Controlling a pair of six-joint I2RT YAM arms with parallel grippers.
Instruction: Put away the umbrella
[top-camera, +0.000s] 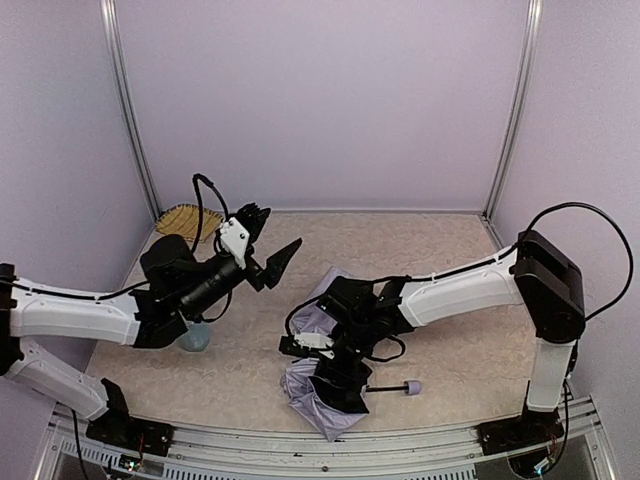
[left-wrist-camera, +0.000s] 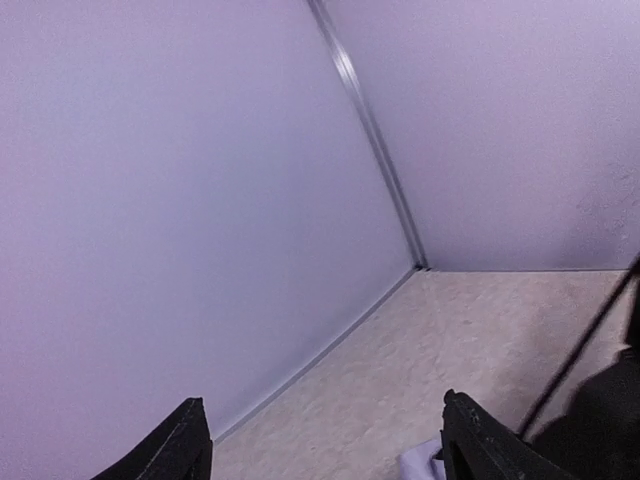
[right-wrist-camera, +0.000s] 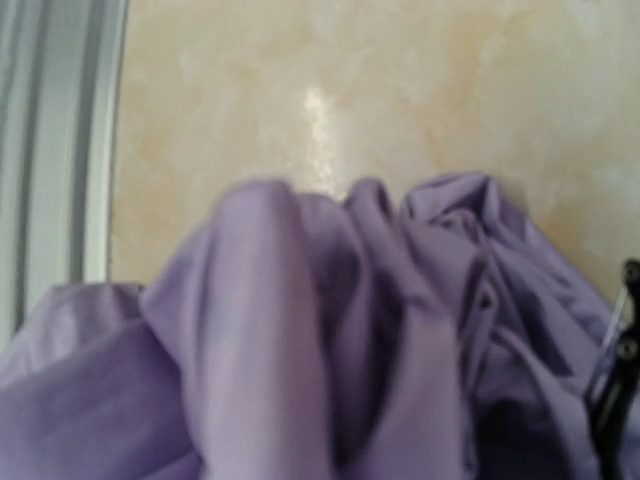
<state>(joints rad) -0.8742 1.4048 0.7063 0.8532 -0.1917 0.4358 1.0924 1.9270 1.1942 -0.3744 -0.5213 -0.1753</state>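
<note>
Umbrella (top-camera: 318, 398) lies crumpled at lower centre of desk (top-camera: 450, 250), right end effector (top-camera: 335, 355) buried in its folds, closure indiscernible, left end effector (top-camera: 268, 240) spread apart mid-left; risk: slick fabric slips free, canopy springs open.

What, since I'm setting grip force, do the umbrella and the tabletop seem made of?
The umbrella: thin matte fabric, likely nylon or polyester, crumpling into soft folds. The tabletop: hard, smooth beige mottled laminate or vinyl, perhaps; it shows a glossy highlight.
</note>
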